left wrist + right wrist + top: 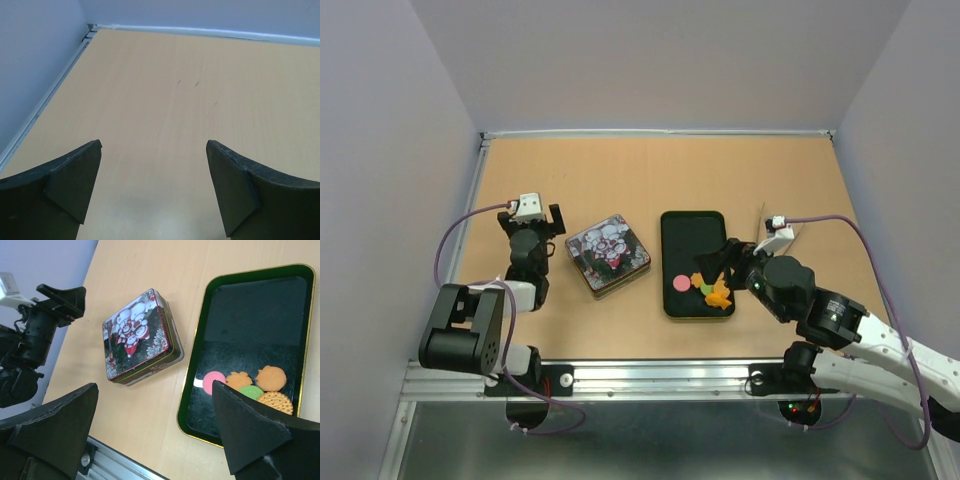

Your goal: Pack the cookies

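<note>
Several cookies lie in a cluster at the near end of a black oblong tray [692, 235]: a pink cookie [681, 283], a green cookie [700, 289] and orange cookies [719, 296]. The right wrist view shows the pink cookie [214, 378], an orange flower-shaped cookie [238, 380], the green cookie [251, 391] and two round orange-brown cookies [271, 377]. My right gripper [717, 258] [154, 387] hangs open above the tray's right edge, holding nothing. My left gripper [531, 222] [154, 145] stands open over bare table at the left.
A square tin [607, 254] [137, 335] with a Christmas picture on its shut lid lies between the two grippers, left of the tray [255, 315]. The left arm [35, 335] shows beyond the tin. Walls close in the table on three sides.
</note>
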{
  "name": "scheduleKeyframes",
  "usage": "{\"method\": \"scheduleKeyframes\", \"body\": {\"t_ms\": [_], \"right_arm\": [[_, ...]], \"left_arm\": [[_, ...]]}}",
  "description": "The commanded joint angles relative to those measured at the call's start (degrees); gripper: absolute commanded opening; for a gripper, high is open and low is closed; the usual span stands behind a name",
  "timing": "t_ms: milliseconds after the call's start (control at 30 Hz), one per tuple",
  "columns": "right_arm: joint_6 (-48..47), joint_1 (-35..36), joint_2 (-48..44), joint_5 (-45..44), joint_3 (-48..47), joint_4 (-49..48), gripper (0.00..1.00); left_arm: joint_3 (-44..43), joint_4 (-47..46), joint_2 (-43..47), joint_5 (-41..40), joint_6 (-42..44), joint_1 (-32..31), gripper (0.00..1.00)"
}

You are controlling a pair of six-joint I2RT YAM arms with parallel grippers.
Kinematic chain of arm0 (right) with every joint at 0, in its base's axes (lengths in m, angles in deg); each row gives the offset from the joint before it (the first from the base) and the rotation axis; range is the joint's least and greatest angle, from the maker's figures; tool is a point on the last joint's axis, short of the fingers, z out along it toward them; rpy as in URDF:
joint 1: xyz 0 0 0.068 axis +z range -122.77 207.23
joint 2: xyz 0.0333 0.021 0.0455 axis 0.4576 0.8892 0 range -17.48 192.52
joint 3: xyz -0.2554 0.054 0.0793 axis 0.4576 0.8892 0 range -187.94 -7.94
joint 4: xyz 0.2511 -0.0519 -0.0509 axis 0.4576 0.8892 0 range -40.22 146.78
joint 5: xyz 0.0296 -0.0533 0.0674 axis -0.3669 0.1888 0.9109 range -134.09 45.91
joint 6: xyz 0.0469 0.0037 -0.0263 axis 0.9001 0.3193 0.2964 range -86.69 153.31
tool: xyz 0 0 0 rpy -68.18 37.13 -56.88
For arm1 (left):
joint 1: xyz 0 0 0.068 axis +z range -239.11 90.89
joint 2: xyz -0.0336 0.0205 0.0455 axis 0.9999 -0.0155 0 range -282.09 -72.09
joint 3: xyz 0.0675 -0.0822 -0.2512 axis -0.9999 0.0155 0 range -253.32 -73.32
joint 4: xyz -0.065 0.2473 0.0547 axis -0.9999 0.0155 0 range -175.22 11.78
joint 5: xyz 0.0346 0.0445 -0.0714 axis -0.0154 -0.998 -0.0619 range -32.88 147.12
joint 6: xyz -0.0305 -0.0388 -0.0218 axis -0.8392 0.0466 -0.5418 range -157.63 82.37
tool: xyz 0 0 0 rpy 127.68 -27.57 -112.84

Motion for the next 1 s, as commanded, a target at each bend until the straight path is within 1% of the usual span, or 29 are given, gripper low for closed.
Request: {"method": "scheduleKeyframes", "body": {"t_ms": [0,33,67,133,167,200,333,367,433,467,533,567,633,667,700,733,767,833,867,933,967], "right_arm": [[-2.09,-0.14,-0.38,-3.08,1.75,-0.83,1.00],[-2.27,-0.23,-0.12,-3.79,1.84,-0.83,1.00],[-2.79,-0.15,0.06,-5.53,2.27,-0.92,1.00],[-4.73,-0.15,0.58,-7.82,2.36,-1.18,1.00],[-5.52,-0.14,1.89,-10.88,2.19,-1.79,1.00],[-9.18,-0.14,2.60,-12.13,2.01,-2.49,1.00],[-17.19,-0.14,9.01,-22.40,1.92,-7.67,1.00],[-18.95,-0.49,11.55,-25.91,2.27,-11.34,1.00],[-22.99,-2.50,13.50,-24.81,4.11,-15.84,1.00],[-23.36,-7.56,14.03,-18.71,4.82,-18.91,1.00],[-23.19,-14.17,15.00,-13.05,7.01,-22.52,1.00],[-23.97,-19.78,15.26,-9.98,7.89,-25.93,1.00],[-26.26,-24.21,16.66,-8.55,10.27,-29.81,1.00],[-26.70,-28.23,17.37,-7.84,10.80,-31.57,1.00],[-26.88,-30.27,18.16,-5.92,11.41,-34.64,1.00],[-26.45,-34.29,19.90,-5.56,13.07,-36.58,1.00],[-25.57,-36.60,20.70,-5.12,14.04,-38.08,1.00],[-23.63,-41.17,22.29,-3.18,15.72,-42.21,1.00],[-23.37,-45.02,24.21,-1.87,17.46,-45.10,1.00],[-23.97,-47.16,26.24,-2.65,19.06,-48.36,1.00],[-24.76,-47.86,28.60,-4.13,19.67,-51.77,1.00]], "left_arm": [[6.03,-20.84,-2.07,4.42,1.74,2.35,0.98],[7.00,-26.84,-3.64,3.82,2.24,2.53,0.96],[6.92,-28.29,-4.88,2.85,3.21,1.75,0.94],[6.05,-25.33,-4.62,1.88,2.43,1.83,0.98],[5.52,-25.05,-4.97,1.70,2.16,2.44,0.99],[5.08,-24.36,-5.06,1.96,1.12,2.97,0.99],[5.25,-24.61,-5.06,1.88,1.11,3.15,0.99],[5.16,-24.44,-4.98,1.88,1.02,3.15,0.99],[5.08,-24.44,-5.06,1.88,1.02,3.15,0.99],[5.16,-24.44,-4.98,1.88,1.02,3.15,0.99],[5.16,-24.44,-4.98,1.88,1.02,3.15,0.99],[5.16,-24.44,-4.98,1.96,1.02,3.15,0.99],[5.08,-24.44,-4.98,1.88,1.02,3.15,0.98],[5.16,-24.44,-4.98,1.96,1.02,3.15,0.97],[5.25,-24.52,-4.89,1.70,0.93,3.06,0.96],[5.25,-24.61,-4.98,1.70,0.93,3.06,0.95],[5.25,-24.61,-4.98,1.53,1.02,3.06,0.93],[5.16,-24.61,-5.06,1.61,1.02,3.06,0.93],[5.16,-24.61,-4.98,1.61,1.02,3.06,0.93],[5.16,-24.61,-5.06,1.61,1.02,3.06,0.94],[5.16,-24.61,-5.15,1.53,1.02,3.06,0.94]]}}
